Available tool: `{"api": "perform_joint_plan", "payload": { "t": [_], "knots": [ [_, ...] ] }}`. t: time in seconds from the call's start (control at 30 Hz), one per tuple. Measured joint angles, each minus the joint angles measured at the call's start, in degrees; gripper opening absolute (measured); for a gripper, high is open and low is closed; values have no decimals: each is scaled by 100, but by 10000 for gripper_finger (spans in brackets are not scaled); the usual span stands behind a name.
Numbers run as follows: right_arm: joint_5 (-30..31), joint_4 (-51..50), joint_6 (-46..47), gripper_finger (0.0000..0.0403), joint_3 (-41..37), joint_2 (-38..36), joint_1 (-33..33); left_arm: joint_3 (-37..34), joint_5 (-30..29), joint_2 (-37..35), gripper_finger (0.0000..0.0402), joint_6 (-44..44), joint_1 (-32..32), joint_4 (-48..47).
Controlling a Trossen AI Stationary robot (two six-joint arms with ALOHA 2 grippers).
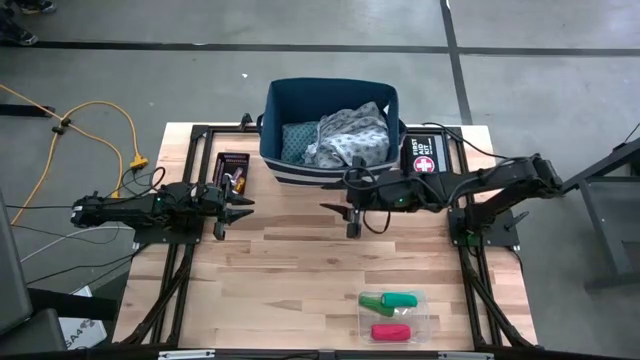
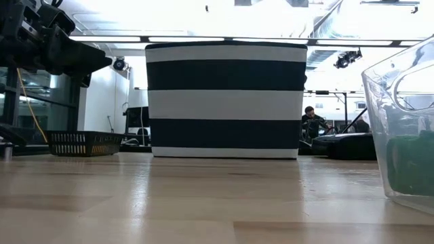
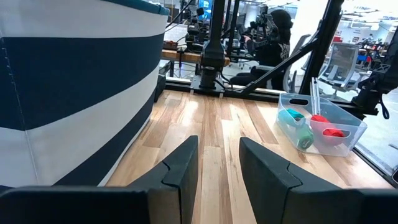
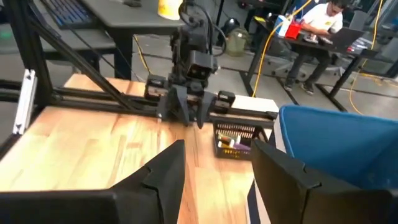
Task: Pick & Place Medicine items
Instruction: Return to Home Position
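Observation:
The medicine items lie in a clear container [image 1: 393, 315] near the table's front edge, right of centre: green tubes [image 1: 390, 299] and a red-pink tube [image 1: 390, 331]. The left wrist view shows that container [image 3: 320, 124] too. My left gripper [image 1: 243, 206] waits at the table's left, pointing level toward the right, open with nothing between its fingers [image 3: 186, 163]. My right gripper [image 1: 340, 215] hangs above the table's middle, just in front of the blue bin [image 1: 330, 135], pointing left. It is open [image 4: 217, 149] and holds nothing, well behind the container.
The blue, white-striped bin [image 2: 226, 98] at the far centre holds patterned cloths [image 1: 345, 138]. A black first aid pouch [image 1: 422, 160] lies at its right and a small black basket [image 1: 232, 170] at its left. Bare wood lies between the grippers and the container.

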Motion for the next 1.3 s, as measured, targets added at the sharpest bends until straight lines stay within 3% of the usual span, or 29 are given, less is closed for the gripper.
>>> {"api": "perform_joint_plan", "payload": {
  "t": [0.7,0.83,1.03,1.3],
  "knots": [
    [104,-194,318,171,-52,42,9,2,2,-1,111,0,0,-2],
    [119,-265,588,171,-223,247,9,0,2,-1,111,-1,-1,-2],
    [-321,-260,1049,171,-493,536,7,0,0,-2,111,0,-2,-2],
    [-323,373,1238,171,-529,1126,16,1,0,0,111,-2,-2,0]
  ]
}}
